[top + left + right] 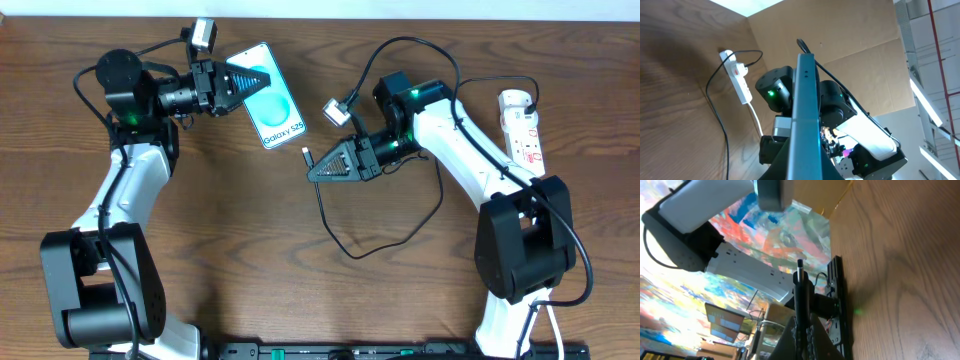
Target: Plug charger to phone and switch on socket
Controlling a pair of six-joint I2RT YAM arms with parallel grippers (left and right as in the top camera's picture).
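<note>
Cyan phone (275, 110) pinched edgewise in left claw (250, 85); right claw (318, 167) pinching charger (799, 282) (tip toward phone).

Overhead, part of the screen of the phone (275, 110) is covered by the left fingers (245, 83). From the left wrist only its edge is seen, and its lower end is cut off at the bottom. The plug tip of the charger (305, 153) is too small overhead for detail. The right fingers (812, 340) are cut off at the bottom edge. The switch position on the socket (522, 120) cannot be read.
</note>
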